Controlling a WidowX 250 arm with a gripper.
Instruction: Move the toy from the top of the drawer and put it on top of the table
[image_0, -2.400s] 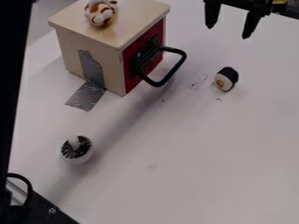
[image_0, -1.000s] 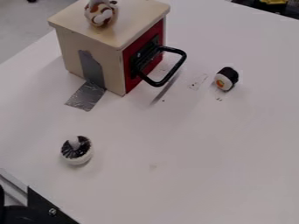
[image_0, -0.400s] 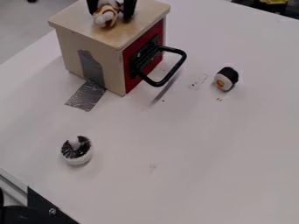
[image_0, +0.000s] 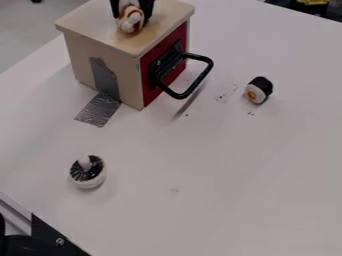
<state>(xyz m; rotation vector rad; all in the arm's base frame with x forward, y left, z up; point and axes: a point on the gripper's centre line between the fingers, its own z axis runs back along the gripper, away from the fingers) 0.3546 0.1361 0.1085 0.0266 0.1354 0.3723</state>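
Observation:
At the top edge of the view, the black gripper (image_0: 133, 14) hangs over the drawer box, its two fingers pressed against either side of the toy. That brown-and-white toy (image_0: 130, 22) is at the top of the wooden drawer box (image_0: 102, 44), and its upper part is hidden between the fingers. Whether the toy still touches the box top cannot be told. The white table (image_0: 220, 165) spreads out below and to the right of the box.
A black loop handle (image_0: 209, 75) juts from the box's red front. A sushi toy (image_0: 258, 90) lies right of it. Grey tape (image_0: 99, 110) runs from box to table. A round black-and-white object (image_0: 87, 171) sits lower left, above a black bracket (image_0: 57, 239).
From the upper right, the gripper has come over to the box top and down around the toy. Its fingers have since drawn closer together, and the toy has shifted slightly right.

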